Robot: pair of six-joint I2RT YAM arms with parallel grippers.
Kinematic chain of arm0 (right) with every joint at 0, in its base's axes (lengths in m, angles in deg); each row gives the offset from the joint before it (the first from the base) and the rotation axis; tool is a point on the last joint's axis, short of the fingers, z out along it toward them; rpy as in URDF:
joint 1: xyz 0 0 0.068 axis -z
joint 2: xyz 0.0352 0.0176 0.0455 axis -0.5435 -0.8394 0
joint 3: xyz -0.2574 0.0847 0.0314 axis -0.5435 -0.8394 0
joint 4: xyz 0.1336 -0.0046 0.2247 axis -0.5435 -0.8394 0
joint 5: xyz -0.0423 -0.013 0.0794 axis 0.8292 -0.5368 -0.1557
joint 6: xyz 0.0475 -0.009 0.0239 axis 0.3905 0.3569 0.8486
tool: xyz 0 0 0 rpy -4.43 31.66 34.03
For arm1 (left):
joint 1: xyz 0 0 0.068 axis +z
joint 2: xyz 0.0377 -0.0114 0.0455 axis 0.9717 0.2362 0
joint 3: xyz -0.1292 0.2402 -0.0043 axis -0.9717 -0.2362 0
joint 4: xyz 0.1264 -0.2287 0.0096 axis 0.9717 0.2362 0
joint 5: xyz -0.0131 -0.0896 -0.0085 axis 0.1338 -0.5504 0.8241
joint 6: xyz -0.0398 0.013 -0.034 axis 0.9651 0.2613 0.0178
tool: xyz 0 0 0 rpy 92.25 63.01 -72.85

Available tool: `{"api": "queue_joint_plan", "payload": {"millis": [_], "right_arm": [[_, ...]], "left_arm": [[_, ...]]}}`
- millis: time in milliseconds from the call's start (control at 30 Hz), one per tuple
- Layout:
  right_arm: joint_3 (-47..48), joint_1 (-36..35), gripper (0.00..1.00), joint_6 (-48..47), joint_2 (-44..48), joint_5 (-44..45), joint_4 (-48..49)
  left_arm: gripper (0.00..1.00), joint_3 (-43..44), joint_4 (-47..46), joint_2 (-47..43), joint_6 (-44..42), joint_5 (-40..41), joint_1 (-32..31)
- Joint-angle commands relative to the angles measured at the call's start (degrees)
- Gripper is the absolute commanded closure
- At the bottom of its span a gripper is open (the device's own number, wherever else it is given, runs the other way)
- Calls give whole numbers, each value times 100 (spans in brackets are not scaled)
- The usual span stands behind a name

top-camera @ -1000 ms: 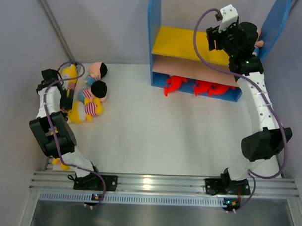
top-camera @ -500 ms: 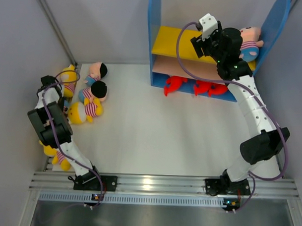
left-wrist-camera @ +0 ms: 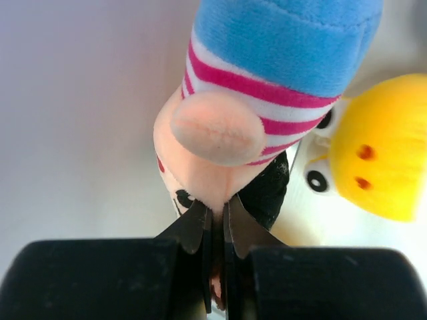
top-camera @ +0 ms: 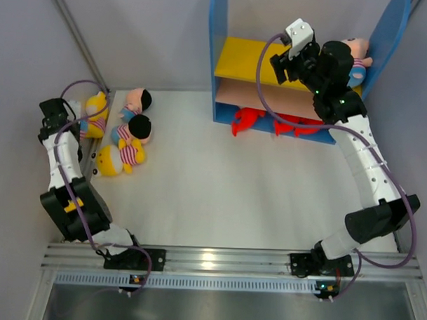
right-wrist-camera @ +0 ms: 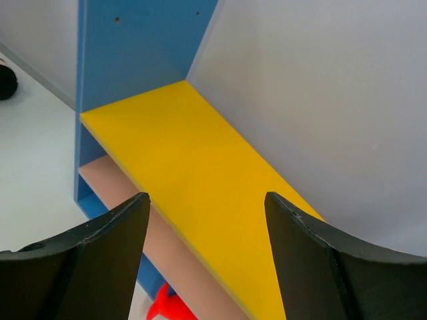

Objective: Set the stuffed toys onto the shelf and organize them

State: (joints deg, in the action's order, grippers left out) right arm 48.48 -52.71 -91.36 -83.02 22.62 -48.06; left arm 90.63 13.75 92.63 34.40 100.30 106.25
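In the left wrist view my left gripper [left-wrist-camera: 217, 220] is shut on peach fabric of a boy doll [left-wrist-camera: 267, 73] with a pink-striped shirt and blue shorts. A yellow figure [left-wrist-camera: 373, 153] lies right beside it. From above, the left gripper [top-camera: 73, 124] is at the far left wall next to that yellow figure [top-camera: 96, 105]. My right gripper [right-wrist-camera: 207, 200] stands open and empty above the shelf's yellow upper board [right-wrist-camera: 200, 173]. Another boy doll [top-camera: 357, 56] lies at the right end of that board [top-camera: 245, 59]. Red clawed toys sit on the blue base.
Two boy dolls [top-camera: 136, 99] [top-camera: 134, 129] and a yellow figure [top-camera: 117, 159] lie on the white table left of centre. The shelf's tall blue side panels [top-camera: 216, 48] rise on both sides. Grey walls stand close on the left and right.
The left gripper closed on the boy doll and its wrist shifted toward the back left. The right gripper drew left, away from the doll on the upper board.
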Motion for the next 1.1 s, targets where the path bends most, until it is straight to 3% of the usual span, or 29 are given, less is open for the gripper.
{"api": "queue_joint_plan", "payload": {"millis": [0,133,233,333,400,467,533,967,1067], "right_arm": [[-18,-139,29,242,467,-676,6],[-228,-262,23,383,634,-1686,-12],[-431,-551,18,278,678,-2294,137],[-624,-1043,14,85,591,-2768,225],[-677,-1342,12,32,495,-3206,252],[-677,-1544,12,23,310,-3550,269],[-599,-1650,13,-30,109,-3920,200],[298,-2160,16,58,-1149,-3887,-469],[430,-2204,27,172,-1404,-4025,-530]], "left_arm": [[100,126,-143,-1153,-105,-1031,6],[100,170,341,-1699,-141,-2980,-125],[100,39,640,-1831,-149,-3310,-634],[100,-190,763,-1998,-333,-3529,-1723],[100,-383,912,-2252,-553,-4371,-2453],[100,-384,1018,-2506,-650,-5343,-2752],[100,-209,1220,-2508,-598,-5743,-2798],[100,-217,1290,-2587,-273,-6026,-2956],[100,-226,1291,-2622,-264,-6000,-2956]]}}
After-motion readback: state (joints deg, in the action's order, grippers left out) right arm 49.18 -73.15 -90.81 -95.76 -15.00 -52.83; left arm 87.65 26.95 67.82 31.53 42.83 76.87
